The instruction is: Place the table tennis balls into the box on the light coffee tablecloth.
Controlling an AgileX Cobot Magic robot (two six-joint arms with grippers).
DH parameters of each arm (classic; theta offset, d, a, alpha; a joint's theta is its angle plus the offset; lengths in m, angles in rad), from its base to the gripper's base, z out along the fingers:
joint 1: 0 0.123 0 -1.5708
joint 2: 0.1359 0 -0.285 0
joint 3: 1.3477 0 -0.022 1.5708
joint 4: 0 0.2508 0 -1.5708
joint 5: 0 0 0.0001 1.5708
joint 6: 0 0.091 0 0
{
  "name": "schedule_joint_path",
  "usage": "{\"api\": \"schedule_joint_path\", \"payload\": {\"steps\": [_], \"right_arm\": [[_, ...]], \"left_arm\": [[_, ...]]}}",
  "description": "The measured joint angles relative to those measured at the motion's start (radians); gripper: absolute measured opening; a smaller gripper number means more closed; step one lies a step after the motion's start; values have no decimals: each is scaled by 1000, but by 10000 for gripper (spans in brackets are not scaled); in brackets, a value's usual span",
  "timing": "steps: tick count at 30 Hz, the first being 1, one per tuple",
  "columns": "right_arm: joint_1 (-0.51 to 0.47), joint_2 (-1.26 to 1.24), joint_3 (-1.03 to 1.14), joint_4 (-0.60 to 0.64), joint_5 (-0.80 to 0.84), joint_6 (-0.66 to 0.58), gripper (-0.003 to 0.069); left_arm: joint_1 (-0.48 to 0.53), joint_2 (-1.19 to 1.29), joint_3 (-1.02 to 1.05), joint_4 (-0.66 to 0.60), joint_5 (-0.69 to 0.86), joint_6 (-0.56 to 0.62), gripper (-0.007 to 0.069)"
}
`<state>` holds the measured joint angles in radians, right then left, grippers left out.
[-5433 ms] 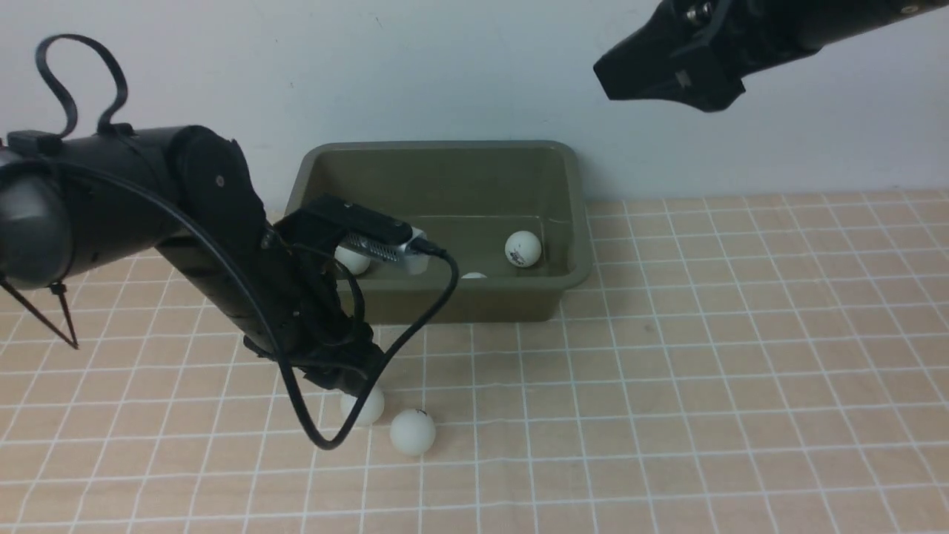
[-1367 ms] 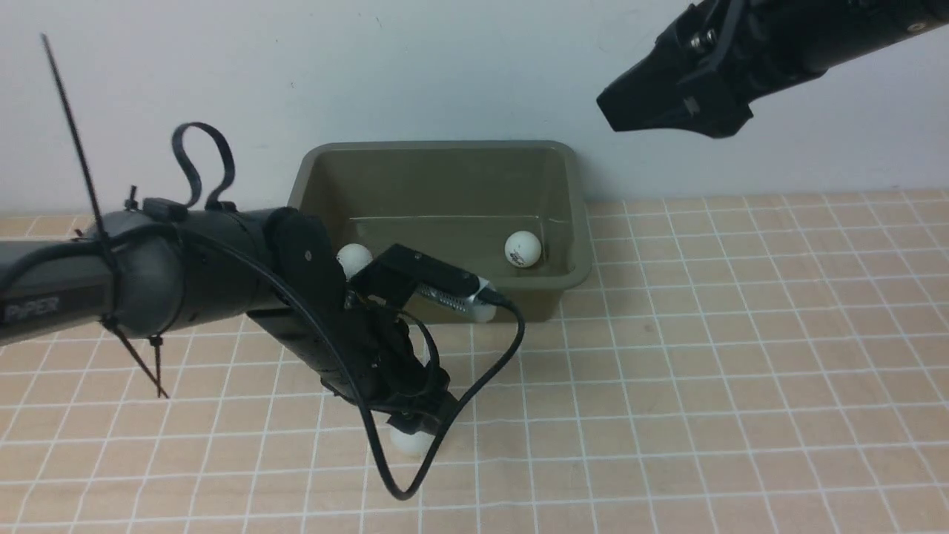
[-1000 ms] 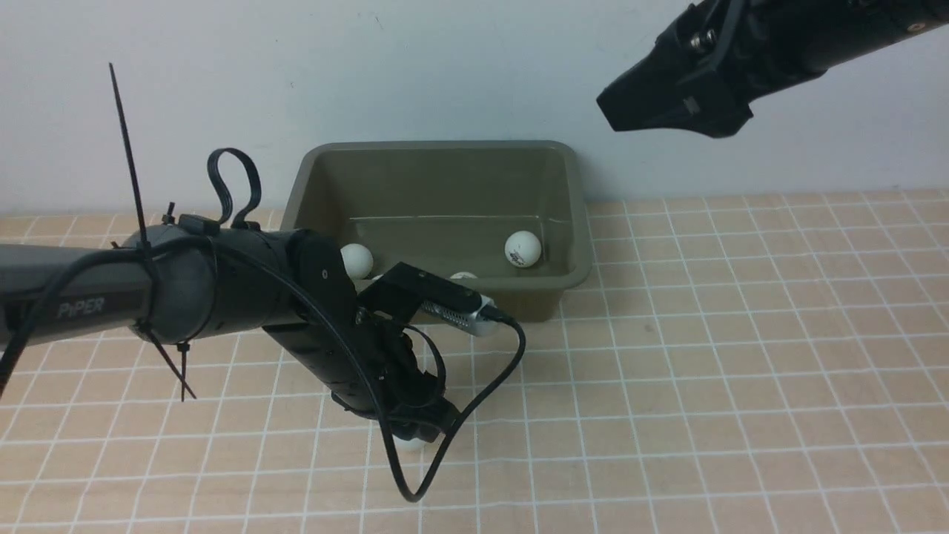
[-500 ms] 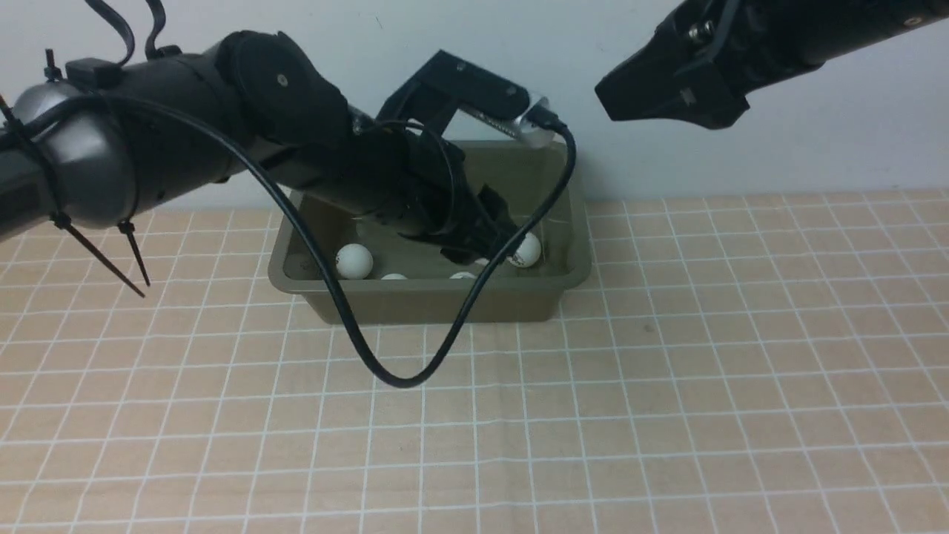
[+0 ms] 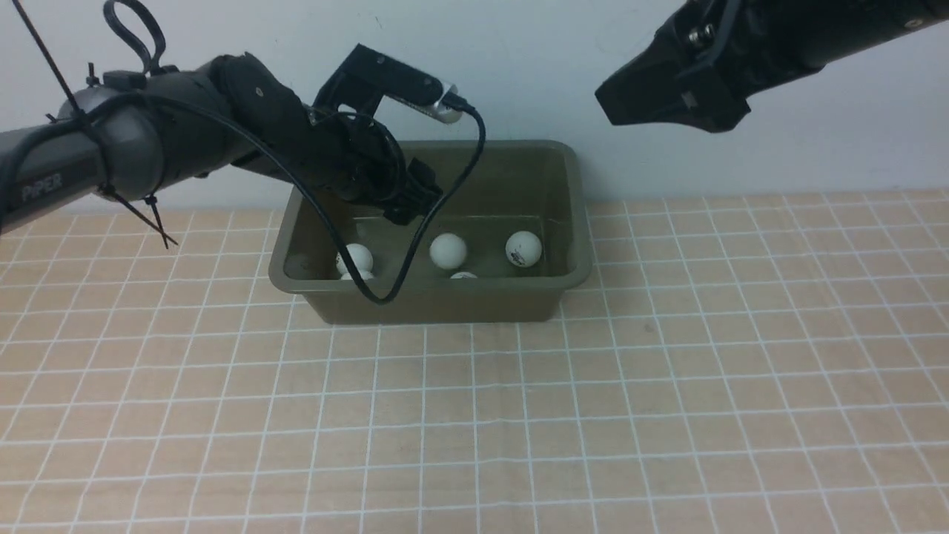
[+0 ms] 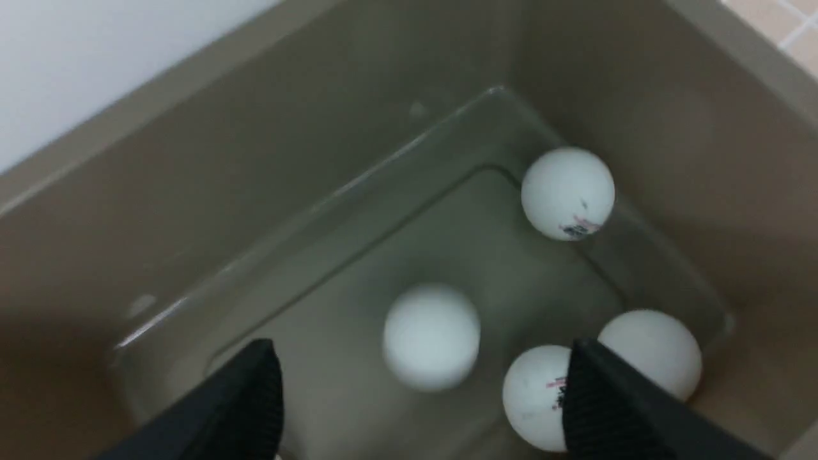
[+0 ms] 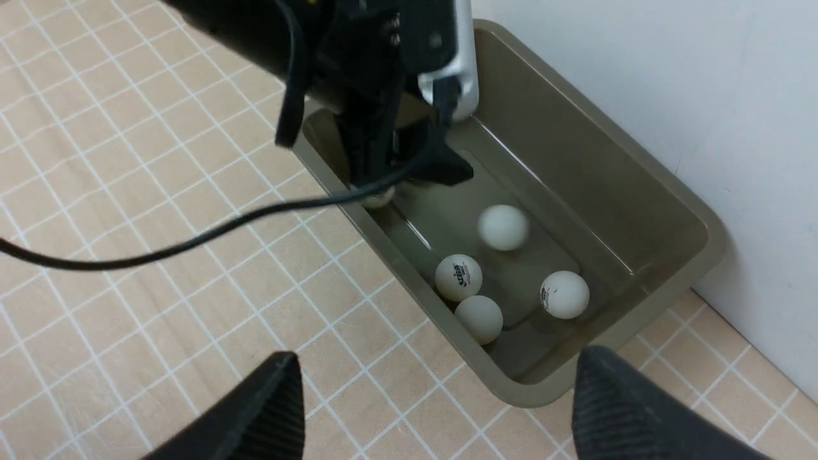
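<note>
**Loose ball lies straight below the open left fingers, inside the box**

The left fingers (image 6: 252, 399) are spread wide and hold nothing. They hang inside the mouth of the box (image 5: 437, 308), left of its middle and above its floor. In the gap between them, seen from the left wrist, is the loose ball (image 6: 431, 335). It is lower than both tips and touches neither. Its outline is smeared, so I judge it to be in motion rather than at rest.

The other table tennis balls (image 5: 523, 248) are also in the box. One sits at the right end, two are close together against the near wall, and at least one is at the left end. The near wall hides the lowest ones, so the full count is probably reached but cannot be confirmed. No ball shows on the light coffee tablecloth (image 5: 593, 408).

With the ball directly beneath and a ball has no long axis to line up, the left arm's way out is up and back toward the left, not down. Its black cable (image 5: 385, 300) sags over the near rim and could catch there.

The right fingers (image 7: 601, 402) are also wide apart and hold nothing. They are high, to the right of the box and well clear of it. The left arm is much the nearer.
</note>
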<state>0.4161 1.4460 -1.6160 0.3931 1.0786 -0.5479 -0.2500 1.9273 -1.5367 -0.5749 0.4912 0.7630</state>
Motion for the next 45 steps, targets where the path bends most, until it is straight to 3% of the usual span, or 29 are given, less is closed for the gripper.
{"api": "schedule_joint_path", "payload": {"steps": [13, 20, 26, 30, 35, 45], "right_arm": [[0, 0, 0, 0, -15, 0, 512], [0, 0, 0, 0, -23, -18, 512], [0, 0, 0, -8, -58, -25, 512], [0, -31, 0, -88, -127, -22, 512], [0, -155, 0, -244, -174, 46, 512], [0, -452, 9, -378, -128, 235, 512]], "left_arm": [[27, -397, -49, 274, 495, -266, 370], [27, -490, -49, 379, 709, -417, 340], [27, -557, -49, 523, 759, -482, 340], [27, -601, -32, 591, 718, -492, 340], [27, -605, -6, 575, 647, -493, 340], [27, -590, 8, 546, 600, -492, 340]]}}
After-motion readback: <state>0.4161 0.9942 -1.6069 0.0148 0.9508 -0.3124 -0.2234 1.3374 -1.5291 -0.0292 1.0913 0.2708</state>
